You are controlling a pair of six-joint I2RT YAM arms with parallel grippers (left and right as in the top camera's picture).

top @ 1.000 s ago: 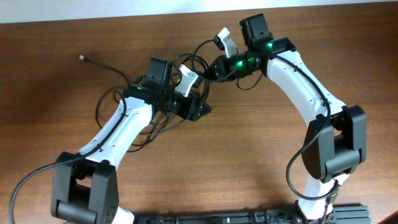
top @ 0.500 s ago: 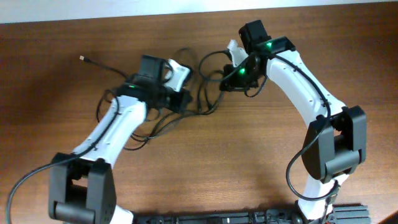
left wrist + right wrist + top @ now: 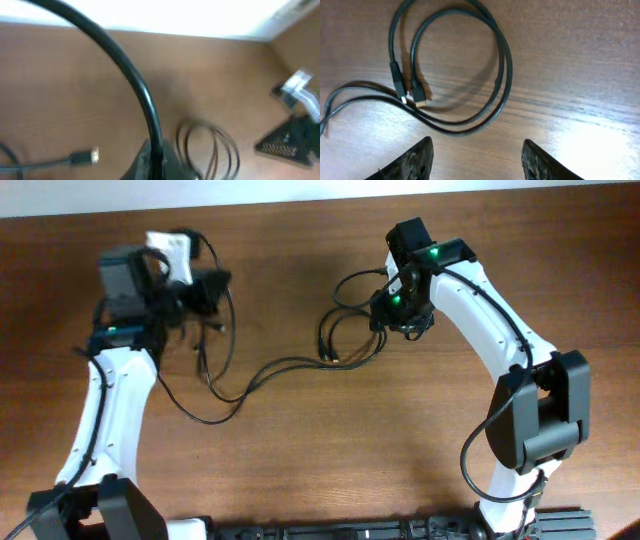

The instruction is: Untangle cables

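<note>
Beneath the right gripper (image 3: 477, 145), jaws spread, cables (image 3: 509, 62) in loose loops

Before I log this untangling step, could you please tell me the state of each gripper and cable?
left gripper: shut on lifted cable.
right gripper: open, empty.
lifted cable: held, off the table.
looped cables: lying slack on table, ungripped.

From above, the overhead camera looked straight down on the whole worktop (image 3: 300, 470). The right wrist camera hung close, facing down past its fingers (image 3: 412, 160) at cable loops (image 3: 506, 60) that the overhead also caught. The left wrist view, blurred, slanted across the worktop.
</note>
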